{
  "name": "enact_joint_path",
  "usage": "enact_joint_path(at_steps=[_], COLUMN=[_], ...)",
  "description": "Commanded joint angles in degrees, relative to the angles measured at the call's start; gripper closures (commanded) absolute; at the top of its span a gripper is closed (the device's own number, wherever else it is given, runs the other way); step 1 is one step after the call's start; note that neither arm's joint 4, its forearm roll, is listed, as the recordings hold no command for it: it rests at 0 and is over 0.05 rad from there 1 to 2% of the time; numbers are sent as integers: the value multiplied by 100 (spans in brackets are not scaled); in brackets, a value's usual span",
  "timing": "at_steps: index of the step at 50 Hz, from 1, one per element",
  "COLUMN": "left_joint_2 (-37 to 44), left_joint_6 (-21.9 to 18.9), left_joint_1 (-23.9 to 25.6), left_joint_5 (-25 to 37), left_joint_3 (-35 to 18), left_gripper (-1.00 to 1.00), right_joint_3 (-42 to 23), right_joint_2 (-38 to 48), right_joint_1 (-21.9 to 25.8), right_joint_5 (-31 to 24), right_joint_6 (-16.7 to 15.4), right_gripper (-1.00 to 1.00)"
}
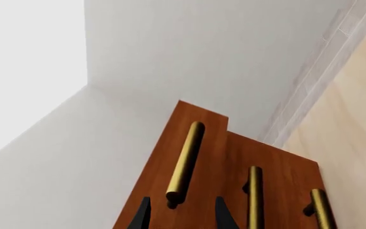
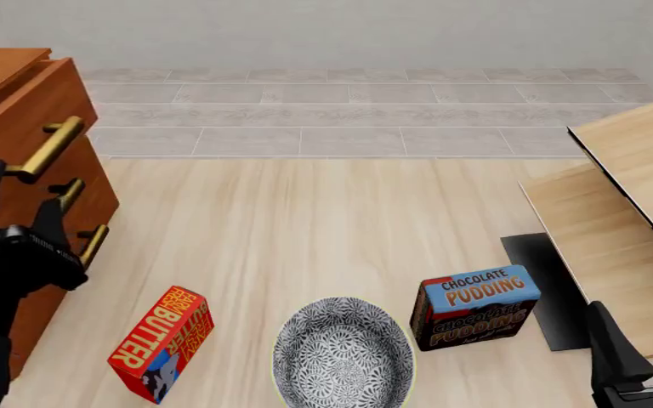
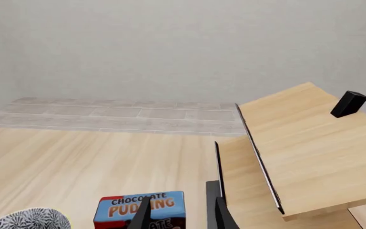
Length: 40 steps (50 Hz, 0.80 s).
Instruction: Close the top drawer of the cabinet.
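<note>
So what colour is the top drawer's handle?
Brass-gold, on the top drawer; its handle shows best in the left wrist view.

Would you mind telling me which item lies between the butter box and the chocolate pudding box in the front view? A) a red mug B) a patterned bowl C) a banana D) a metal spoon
B: the grey-and-white patterned bowl sits on the table between the butter box and the chocolate pudding box; no mug, banana or spoon is in sight.
</note>
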State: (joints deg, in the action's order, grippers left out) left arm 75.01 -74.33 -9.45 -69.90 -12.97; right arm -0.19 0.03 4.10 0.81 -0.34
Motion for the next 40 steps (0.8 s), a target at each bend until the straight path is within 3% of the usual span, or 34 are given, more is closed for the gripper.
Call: enact_joint_path(at_steps=[1,40], left_joint_2=[170,349], left_joint_6=[-22,-67], left_joint_1=[-261,-768], left_joint_5=[1,1], left_joint_3=[-5,-69], left_gripper=[-100,-100], right_joint_3=[-3,8], right_joint_2=[0,-1], right_joint_1=[10,43], right_joint_5=[-2,7], right_joint_6=[4,-26], right_gripper=[-100,-100])
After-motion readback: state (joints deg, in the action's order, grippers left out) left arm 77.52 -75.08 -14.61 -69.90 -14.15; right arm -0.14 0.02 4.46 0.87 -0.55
